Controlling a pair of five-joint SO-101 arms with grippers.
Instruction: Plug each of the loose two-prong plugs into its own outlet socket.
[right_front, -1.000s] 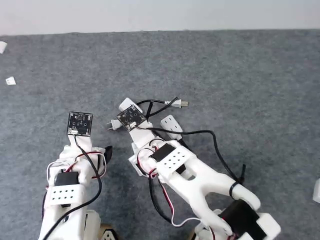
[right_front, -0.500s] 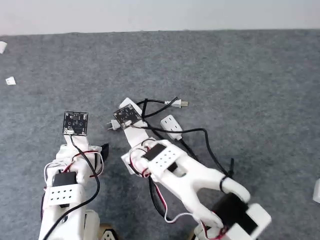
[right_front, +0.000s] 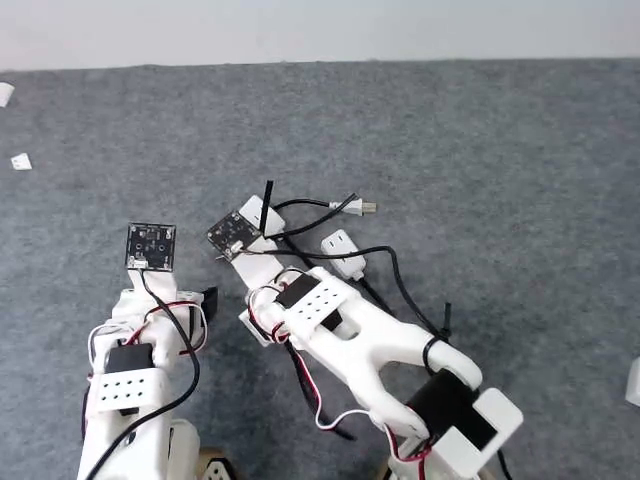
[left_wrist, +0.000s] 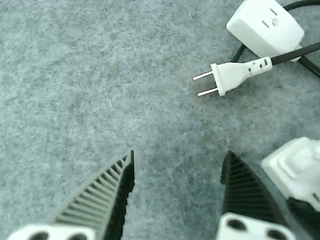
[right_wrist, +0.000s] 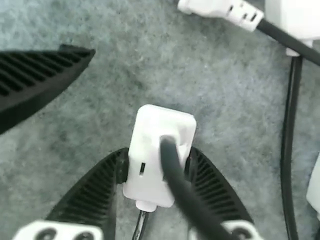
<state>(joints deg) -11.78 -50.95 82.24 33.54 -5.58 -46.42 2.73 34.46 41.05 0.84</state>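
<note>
The left gripper (left_wrist: 180, 156) is held low over the grey carpet (right_front: 500, 150) with its two fingers spread wide and nothing between them. Just beyond its fingertips a white two-prong plug (left_wrist: 235, 75) is seen lying flat on the carpet, its prongs bare and pointed away from the white socket (left_wrist: 265, 27) that sits just beside its cord end. Plug and socket are not joined.

The right gripper (right_wrist: 157, 155) is closed on a white block (right_wrist: 160, 130), which is pinched on its two sides by the ribbed fingers. A black cord (right_wrist: 175, 175) runs from the block back between the fingers. This block is a socket, with a slot showing in its face. It is held close to the carpet, but contact with the carpet cannot be judged. One finger (right_wrist: 40, 75) of the left gripper is seen near it, apart from the block.

In the high view the two arms are set side by side, the right one angled across toward the left one. A second plug (right_front: 358, 208) lies loose farther out on the carpet, its prongs free. Another socket (right_front: 342, 253) rests near it (not touching), close to the right arm's wrist, with black cord looping around both.
</note>
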